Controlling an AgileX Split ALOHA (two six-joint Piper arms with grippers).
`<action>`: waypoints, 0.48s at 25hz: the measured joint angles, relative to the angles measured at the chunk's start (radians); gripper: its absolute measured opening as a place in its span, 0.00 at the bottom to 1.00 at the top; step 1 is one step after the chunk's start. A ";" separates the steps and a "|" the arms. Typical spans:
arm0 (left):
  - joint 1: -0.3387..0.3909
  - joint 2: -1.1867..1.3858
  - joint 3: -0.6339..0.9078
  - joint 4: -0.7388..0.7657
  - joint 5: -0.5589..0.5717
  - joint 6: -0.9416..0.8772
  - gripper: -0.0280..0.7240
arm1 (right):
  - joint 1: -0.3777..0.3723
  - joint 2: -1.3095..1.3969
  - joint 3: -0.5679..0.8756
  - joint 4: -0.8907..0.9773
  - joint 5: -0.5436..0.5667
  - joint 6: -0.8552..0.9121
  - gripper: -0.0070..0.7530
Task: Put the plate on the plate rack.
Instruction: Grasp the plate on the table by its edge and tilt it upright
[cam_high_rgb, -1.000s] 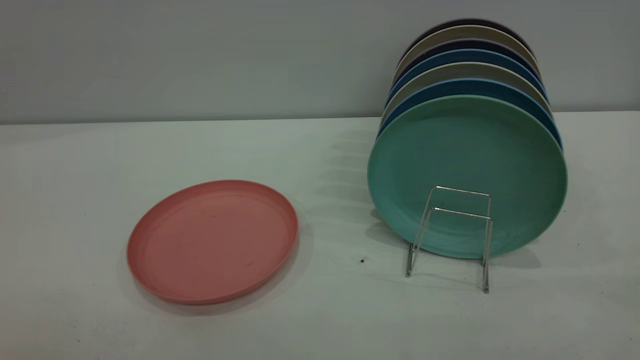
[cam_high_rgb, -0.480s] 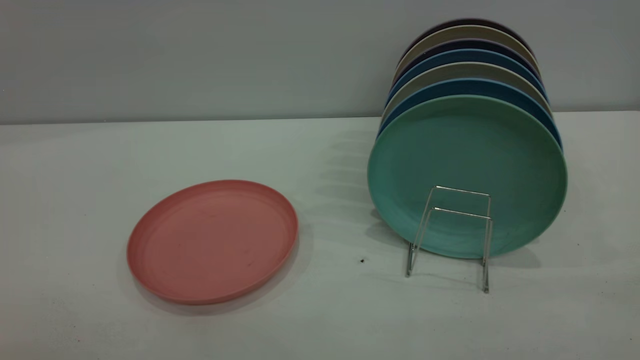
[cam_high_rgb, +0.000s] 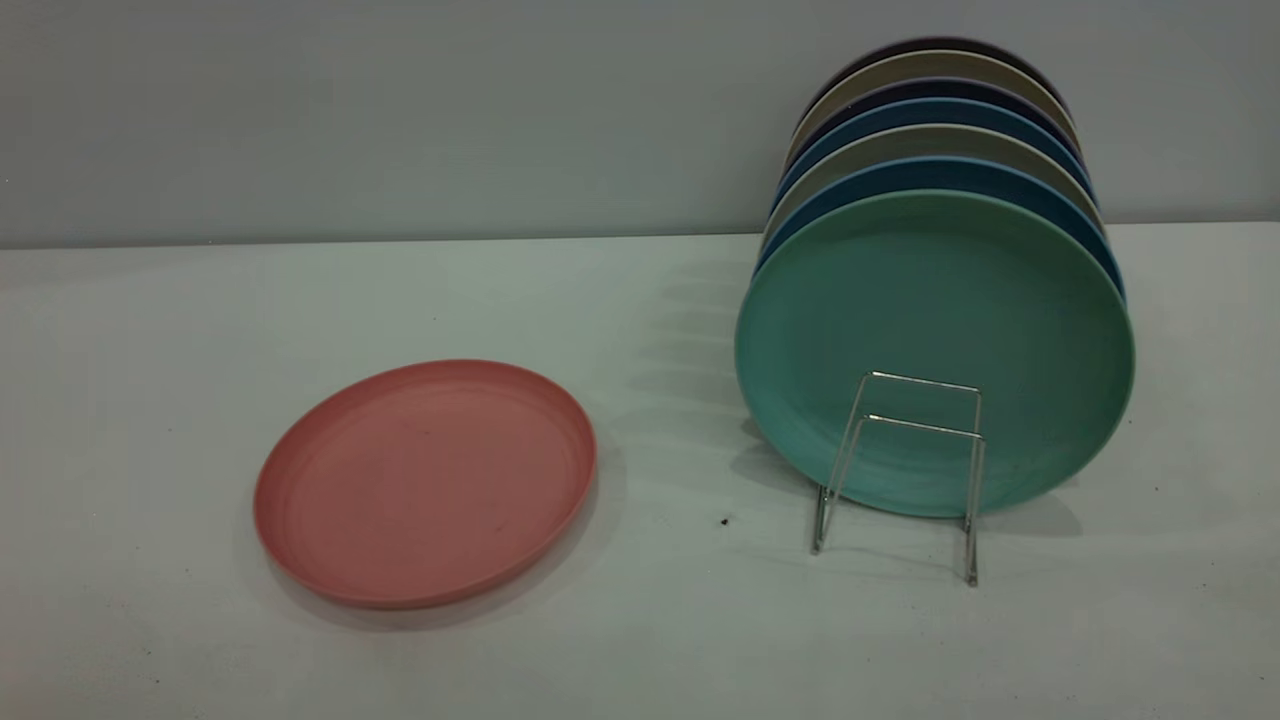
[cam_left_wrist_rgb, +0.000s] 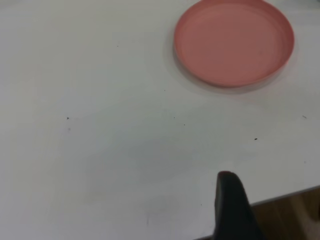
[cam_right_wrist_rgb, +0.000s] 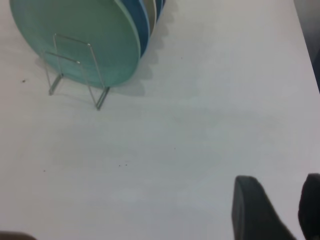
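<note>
One round salmon-pink matte plastic plate (cam_high_rgb: 425, 484) with a shallow raised rim lies flat on the white tabletop (cam_high_rgb: 640, 630), well to the left of the thin silver wire plate rack (cam_high_rgb: 900, 470) and apart from it. On the rack, a round teal-green plate (cam_high_rgb: 935, 350) stands upright, with blue and beige plates (cam_high_rgb: 935, 150) lined up close behind it; two bare wire loops stand in front of the teal-green plate. A small dark speck (cam_high_rgb: 724, 521) sits on the tabletop just left of the rack's foot. Neither arm shows in the exterior view. The left gripper (cam_left_wrist_rgb: 232, 207) hovers over bare tabletop well short of the salmon-pink plate, with only one dark finger visible, though its jaws are partly open. The right gripper (cam_right_wrist_rgb: 282, 210) hangs well away from the rack, its jaws parted and holding nothing.
</note>
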 joint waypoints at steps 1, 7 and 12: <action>-0.001 0.000 0.000 -0.002 0.000 0.000 0.63 | 0.000 0.000 0.000 0.000 0.000 0.000 0.33; -0.033 0.000 0.000 -0.057 0.000 0.000 0.63 | 0.000 0.000 0.000 0.000 0.000 0.000 0.33; -0.044 0.000 0.000 -0.090 0.000 0.000 0.63 | 0.031 0.000 0.000 0.000 0.000 -0.001 0.33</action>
